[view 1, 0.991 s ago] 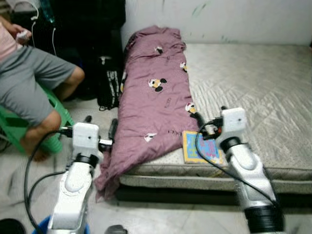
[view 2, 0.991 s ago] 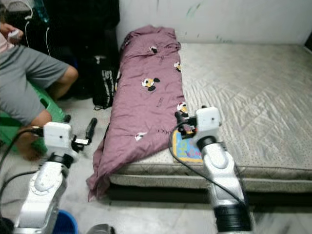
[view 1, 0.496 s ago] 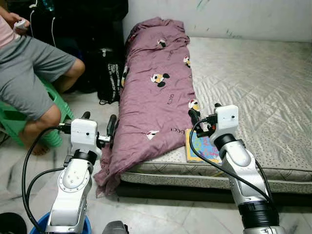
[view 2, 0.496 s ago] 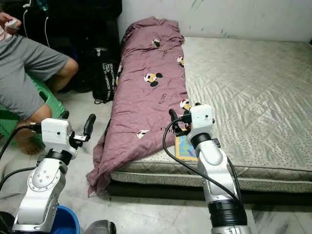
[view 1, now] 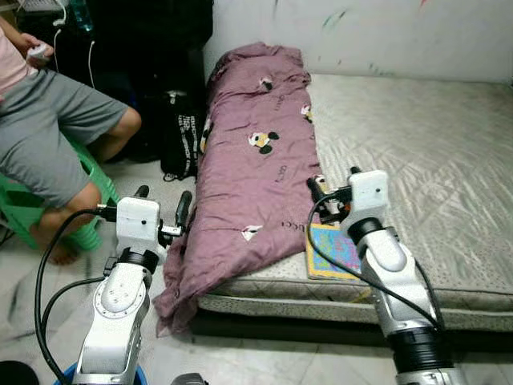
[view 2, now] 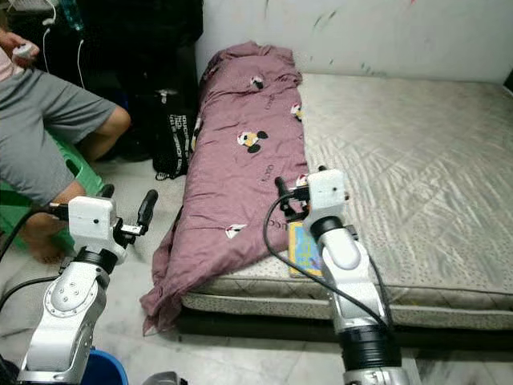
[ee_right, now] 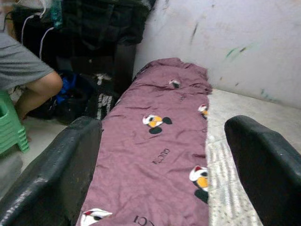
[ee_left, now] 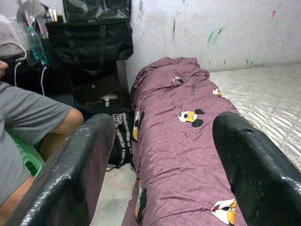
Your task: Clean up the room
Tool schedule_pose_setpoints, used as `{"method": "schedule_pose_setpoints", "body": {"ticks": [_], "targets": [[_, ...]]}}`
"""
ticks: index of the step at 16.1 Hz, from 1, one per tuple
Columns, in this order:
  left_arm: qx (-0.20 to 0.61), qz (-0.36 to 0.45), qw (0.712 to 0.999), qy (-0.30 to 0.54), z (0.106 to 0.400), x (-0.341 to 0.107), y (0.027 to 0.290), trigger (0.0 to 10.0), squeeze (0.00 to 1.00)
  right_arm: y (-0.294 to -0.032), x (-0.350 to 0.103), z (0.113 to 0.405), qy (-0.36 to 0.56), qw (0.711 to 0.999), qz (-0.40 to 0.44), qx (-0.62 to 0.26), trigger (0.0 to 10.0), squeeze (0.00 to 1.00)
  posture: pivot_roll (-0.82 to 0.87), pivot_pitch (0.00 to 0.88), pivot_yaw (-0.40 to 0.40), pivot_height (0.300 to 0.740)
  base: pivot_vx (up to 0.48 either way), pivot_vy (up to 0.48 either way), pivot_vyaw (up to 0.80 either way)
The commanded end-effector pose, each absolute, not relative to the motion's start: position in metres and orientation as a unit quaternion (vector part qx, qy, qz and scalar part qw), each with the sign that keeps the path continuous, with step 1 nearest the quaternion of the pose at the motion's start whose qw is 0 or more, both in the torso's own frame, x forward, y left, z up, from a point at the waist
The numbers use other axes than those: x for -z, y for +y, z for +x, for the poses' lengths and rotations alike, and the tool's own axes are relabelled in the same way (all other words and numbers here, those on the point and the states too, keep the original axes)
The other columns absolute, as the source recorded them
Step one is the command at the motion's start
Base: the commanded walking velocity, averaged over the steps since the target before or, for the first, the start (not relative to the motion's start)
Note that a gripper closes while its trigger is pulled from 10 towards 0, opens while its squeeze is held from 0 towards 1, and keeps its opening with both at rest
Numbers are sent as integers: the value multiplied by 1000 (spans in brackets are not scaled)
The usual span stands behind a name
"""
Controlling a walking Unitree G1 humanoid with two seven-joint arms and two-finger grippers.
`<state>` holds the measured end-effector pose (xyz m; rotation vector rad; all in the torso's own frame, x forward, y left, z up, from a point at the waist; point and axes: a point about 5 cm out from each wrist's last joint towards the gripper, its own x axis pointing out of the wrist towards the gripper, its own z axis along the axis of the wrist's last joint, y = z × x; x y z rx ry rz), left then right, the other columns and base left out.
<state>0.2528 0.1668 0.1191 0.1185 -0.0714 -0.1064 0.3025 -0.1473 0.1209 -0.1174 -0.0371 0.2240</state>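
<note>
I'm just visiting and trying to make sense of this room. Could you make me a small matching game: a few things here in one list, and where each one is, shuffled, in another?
Things:
1. purple blanket
2. colourful book
3. black bag
4. green stool

Places:
A. under the seated person
B. on the floor beside the bed
C. along the mattress's left edge, one end hanging off
D. at the mattress's front edge, by the right gripper

Pairs: 1-C, 2-D, 3-B, 4-A

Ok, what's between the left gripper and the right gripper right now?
In the left eye view, the lower end of the purple quilt, draped over the mattress edge, lies between the left gripper and right gripper.
</note>
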Motion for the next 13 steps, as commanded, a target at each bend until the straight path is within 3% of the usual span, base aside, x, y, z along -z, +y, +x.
{"method": "schedule_pose_setpoints", "body": {"ticks": [1,7,12,13], "targets": [[56,60,996,-36,252,-120,167,10000,0,-147,-120,302,-19,992,-60,-109,10000,0,-20,0,-16,740,304,0,0],[66,59,996,-28,252,-116,163,10000,0,-148,-116,303,-13,992,-64,-110,10000,0,-21,0,-32,740,301,0,0],[51,70,996,-19,255,-114,165,10000,0,-149,-117,305,-17,992,-67,-106,10000,0,-16,0,-27,740,0,0,0],[52,72,996,-22,256,-115,166,10000,0,-148,-117,306,-19,992,-70,-104,10000,0,-18,0,-26,740,0,0,800]]}}
